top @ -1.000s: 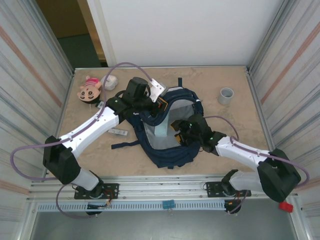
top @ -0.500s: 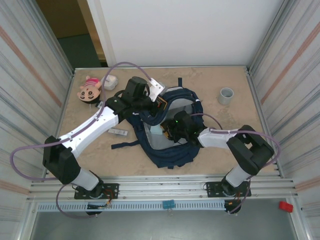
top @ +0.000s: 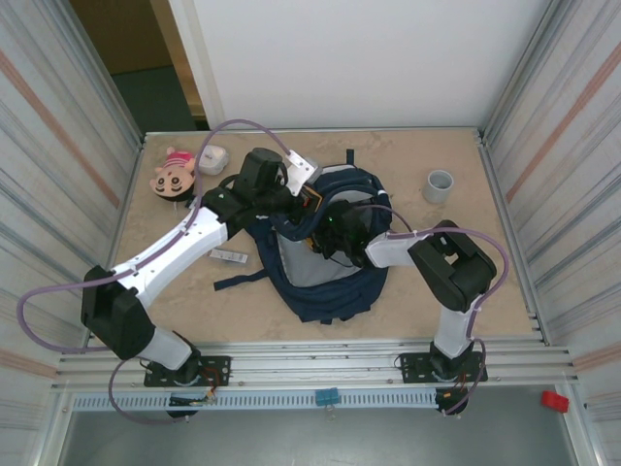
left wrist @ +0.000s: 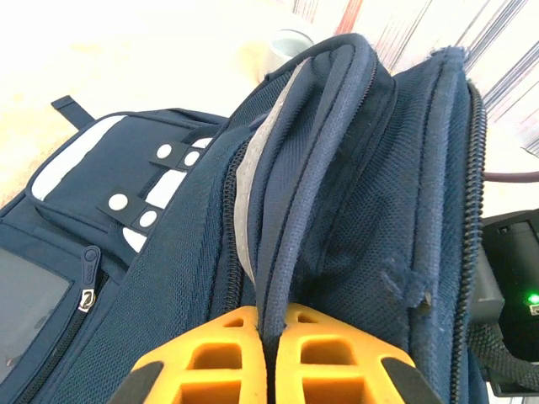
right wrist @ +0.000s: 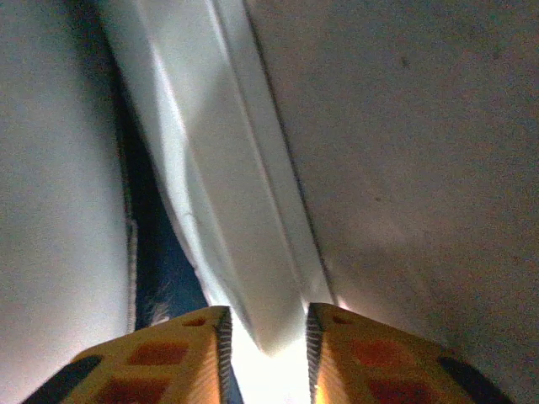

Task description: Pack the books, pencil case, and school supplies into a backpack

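One each: backpack [top: 330,291], pad [right wrist: 244,210], cup [top: 439,185], doll [top: 173,174]

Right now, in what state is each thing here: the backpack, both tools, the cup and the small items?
Backpack, lying on the table, open, rim lifted.
Left tool, shut on the backpack's rim.
Right tool, inside the backpack, part open at the pad.
Pad, inside the backpack, at the right tool's fingers.
Cup, upright, apart from the backpack.
Packet, flat on the table, not packed.
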`<state>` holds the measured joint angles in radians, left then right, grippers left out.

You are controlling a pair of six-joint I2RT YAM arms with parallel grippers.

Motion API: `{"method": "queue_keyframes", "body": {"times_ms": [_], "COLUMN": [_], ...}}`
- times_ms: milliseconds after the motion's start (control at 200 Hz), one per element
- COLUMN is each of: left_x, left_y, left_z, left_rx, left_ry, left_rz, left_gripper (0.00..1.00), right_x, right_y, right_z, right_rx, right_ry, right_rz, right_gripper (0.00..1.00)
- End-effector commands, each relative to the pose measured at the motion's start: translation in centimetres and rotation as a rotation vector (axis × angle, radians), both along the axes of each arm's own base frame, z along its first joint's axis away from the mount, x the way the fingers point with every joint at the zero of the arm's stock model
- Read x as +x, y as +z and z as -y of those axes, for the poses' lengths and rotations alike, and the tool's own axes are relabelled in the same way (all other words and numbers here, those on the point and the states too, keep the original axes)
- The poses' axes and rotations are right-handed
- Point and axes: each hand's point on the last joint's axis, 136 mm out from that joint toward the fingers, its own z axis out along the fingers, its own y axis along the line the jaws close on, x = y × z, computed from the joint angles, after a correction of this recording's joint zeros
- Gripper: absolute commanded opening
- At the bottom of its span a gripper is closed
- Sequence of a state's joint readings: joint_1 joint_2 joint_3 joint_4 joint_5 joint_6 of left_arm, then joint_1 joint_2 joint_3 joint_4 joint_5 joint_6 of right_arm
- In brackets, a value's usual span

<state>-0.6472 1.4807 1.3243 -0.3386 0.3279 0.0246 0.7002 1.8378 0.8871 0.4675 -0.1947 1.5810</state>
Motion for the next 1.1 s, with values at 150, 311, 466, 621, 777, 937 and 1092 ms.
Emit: {"method": "queue_keyframes", "body": {"times_ms": [150,311,466,621,777,937,1092], "left_x": [0.8,0.8,0.0,-1.8,-3.9,-4.9,-3.7], "left_y": [4.3,1.9,-1.4,-5.6,-9.3,-9.4,-7.1], "left_z": [-1.7,-2.6,-3.4,-4.0,-3.7,-3.2,-5.3], "left_rx": [-0.097,-0.062,-0.014,0.051,0.100,0.064,0.006], "left_ry": [0.072,0.107,0.135,0.149,0.138,0.162,0.311], "left_rz": [0.130,0.077,-0.016,-0.104,-0.187,-0.265,-0.337], "left_gripper": [0.00,0.00,0.00,0.00,0.06,0.38,0.70], "right_x": [-2.9,-6.6,-8.9,-10.5,-10.8,-10.5,-9.9], "right_y": [4.0,5.3,7.7,11.2,13.6,14.2,15.1], "right_z": [2.6,5.7,10.6,15.1,17.5,17.7,17.0], "right_rx": [-0.009,-0.119,-0.249,-0.320,-0.364,-0.377,-0.400], "right_ry": [0.019,0.068,0.073,0.056,0.060,0.091,0.136], "right_rz": [0.115,0.129,0.169,0.238,0.312,0.337,0.363], "right_gripper": [0.48,0.54,0.58,0.60,0.61,0.61,0.61]}}
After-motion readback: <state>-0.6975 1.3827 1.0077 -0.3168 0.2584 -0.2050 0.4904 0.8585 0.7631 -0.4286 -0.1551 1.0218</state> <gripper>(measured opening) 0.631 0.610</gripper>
